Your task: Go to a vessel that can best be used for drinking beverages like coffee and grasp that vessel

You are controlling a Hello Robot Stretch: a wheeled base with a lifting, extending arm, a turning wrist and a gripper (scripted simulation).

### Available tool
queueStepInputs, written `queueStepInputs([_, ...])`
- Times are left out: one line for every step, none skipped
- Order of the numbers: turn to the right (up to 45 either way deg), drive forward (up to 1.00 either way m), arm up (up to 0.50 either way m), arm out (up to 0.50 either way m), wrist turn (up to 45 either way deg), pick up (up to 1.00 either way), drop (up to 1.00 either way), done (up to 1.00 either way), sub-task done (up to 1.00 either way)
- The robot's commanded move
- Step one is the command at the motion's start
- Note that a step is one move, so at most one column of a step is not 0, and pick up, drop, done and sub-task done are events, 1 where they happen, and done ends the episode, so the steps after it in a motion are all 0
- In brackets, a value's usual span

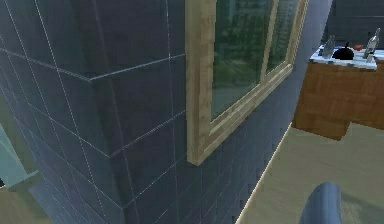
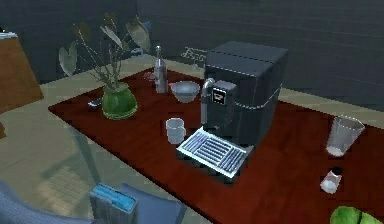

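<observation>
Bare tabletop (image 2: 143, 128) between mug (image 2: 176, 130) and plant (image 2: 118, 100), coffee machine (image 2: 242, 92) just beside mug, bowl (image 2: 185, 91) behind

Dim in both views — the tiled wall (image 1: 100, 120) sits dark while the window frame (image 1: 200, 90) catches more light, the table (image 2: 290, 135) is evenly lit, soft sheen on the coffee machine (image 2: 245, 90) top — tile lines lean near the forward view's left.

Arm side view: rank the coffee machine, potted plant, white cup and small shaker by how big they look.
1. coffee machine
2. potted plant, leaves included
3. white cup and small shaker: they look nearly alike. The shaker sits lower in the picture, probably nearer the camera, so I won't rank these two.
</observation>
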Motion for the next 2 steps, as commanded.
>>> queueStepInputs([0.0,0.0,0.5,0.0,0.0,0.0,0.0,0.0,0.0])
queueStepInputs([0.0,0.0,0.36,0.0,0.0,0.0,0.0,0.0,0.0])
